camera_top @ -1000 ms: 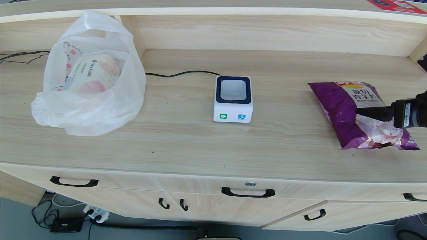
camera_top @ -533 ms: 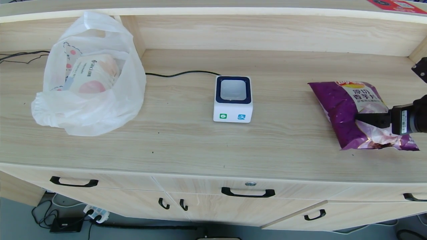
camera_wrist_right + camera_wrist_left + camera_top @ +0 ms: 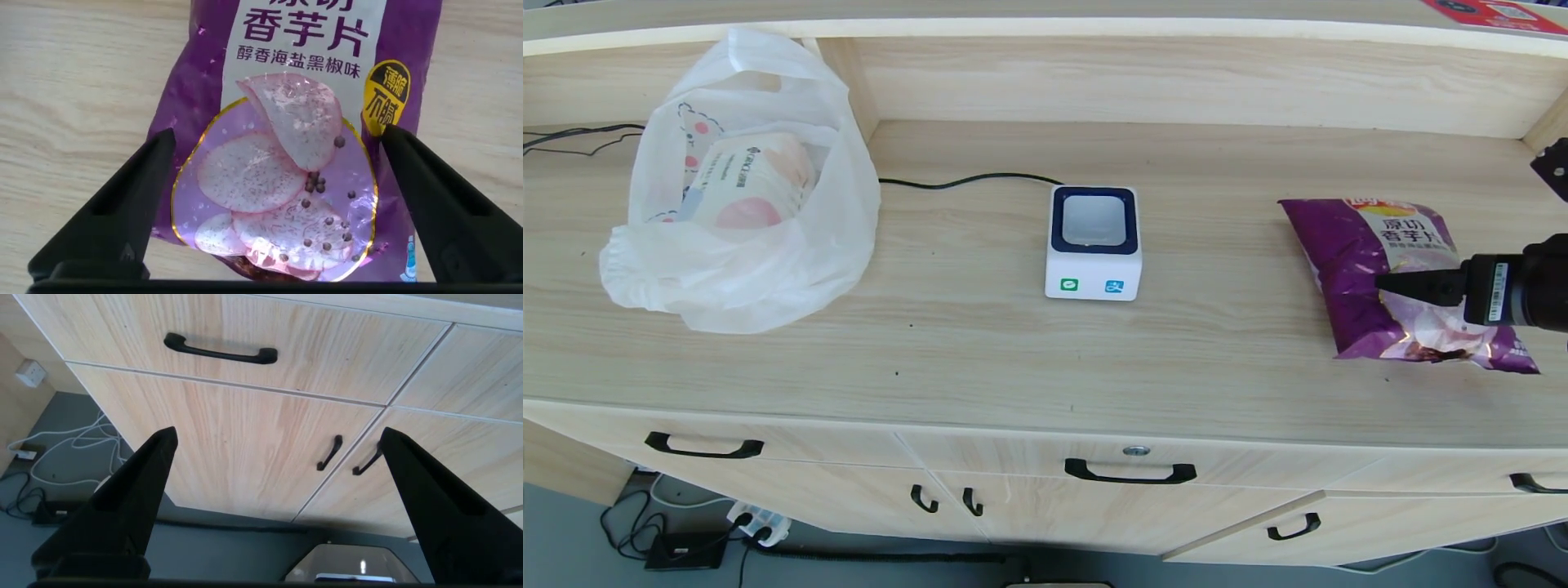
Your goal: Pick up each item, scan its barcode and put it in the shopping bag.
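Purple bag (image 3: 1347, 253) at frame right, right pincer (image 3: 278, 137) open astride it; pick step, next needs closing and lifting

Glossy foil chip bag (image 3: 1339, 261), thin plastic shopping bag (image 3: 768, 278), matt wooden counter (image 3: 980, 359).

Head overlooks counter (image 3: 980, 359) — right wrist close above same chip bag (image 3: 278, 163), left faces drawers (image 3: 245, 400).

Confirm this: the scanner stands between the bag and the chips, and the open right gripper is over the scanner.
One error: the open right gripper is over the chips, not the scanner; the head view shows it. The scanner does stand between the bag and the chips.
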